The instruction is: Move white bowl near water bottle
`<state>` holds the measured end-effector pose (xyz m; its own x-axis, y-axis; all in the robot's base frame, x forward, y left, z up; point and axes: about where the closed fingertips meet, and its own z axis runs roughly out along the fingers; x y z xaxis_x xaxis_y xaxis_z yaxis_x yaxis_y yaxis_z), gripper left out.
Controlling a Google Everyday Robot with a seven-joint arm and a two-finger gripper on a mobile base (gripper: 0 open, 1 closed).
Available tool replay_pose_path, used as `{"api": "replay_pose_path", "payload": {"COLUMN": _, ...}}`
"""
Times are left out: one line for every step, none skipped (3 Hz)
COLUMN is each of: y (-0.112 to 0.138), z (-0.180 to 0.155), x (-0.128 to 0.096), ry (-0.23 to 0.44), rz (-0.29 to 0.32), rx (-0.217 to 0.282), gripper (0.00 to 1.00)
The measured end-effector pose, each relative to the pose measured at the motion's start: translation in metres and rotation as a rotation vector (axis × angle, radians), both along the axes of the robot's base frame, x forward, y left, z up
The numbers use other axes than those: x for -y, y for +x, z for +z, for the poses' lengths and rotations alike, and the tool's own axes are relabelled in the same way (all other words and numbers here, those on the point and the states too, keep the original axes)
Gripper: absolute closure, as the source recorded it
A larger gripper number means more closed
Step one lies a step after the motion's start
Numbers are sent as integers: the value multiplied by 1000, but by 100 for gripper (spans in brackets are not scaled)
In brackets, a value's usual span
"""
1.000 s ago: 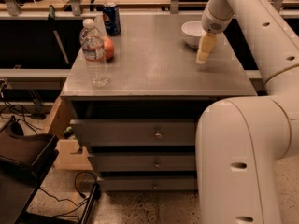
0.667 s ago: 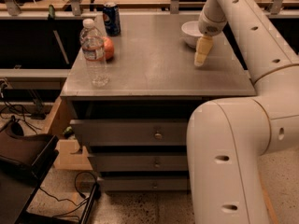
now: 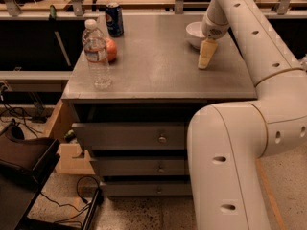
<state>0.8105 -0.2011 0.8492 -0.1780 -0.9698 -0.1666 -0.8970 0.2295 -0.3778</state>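
The white bowl (image 3: 194, 32) sits at the back right of the grey tabletop (image 3: 153, 66), partly hidden by my wrist. The water bottle (image 3: 96, 53), clear with a white cap and a pale label, stands upright near the front left corner. My gripper (image 3: 206, 55) points down at the tabletop just in front of the bowl and slightly to its right, close to it, and far to the right of the bottle. Nothing shows in its grasp.
A blue soda can (image 3: 114, 19) stands at the back left. A reddish-orange fruit (image 3: 111, 49) lies right behind the bottle. Drawers (image 3: 144, 135) sit under the tabletop. My large white arm (image 3: 240, 143) fills the right foreground. Cables and a dark case lie on the floor at left.
My gripper has edged slightly left and down toward the tabletop, beside the bowl. The bowl, bottle, can and fruit have not moved.
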Motion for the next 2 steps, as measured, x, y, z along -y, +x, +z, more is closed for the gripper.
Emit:
{"api": "replay_pose_path", "payload": {"y": 0, "z": 4, "x": 0, "ry": 0, "rz": 0, "rx": 0, "gripper": 62}}
{"api": "replay_pose_path", "payload": {"y": 2, "z": 0, "x": -2, "ry": 1, "rz": 1, "rx": 4, "gripper": 86}}
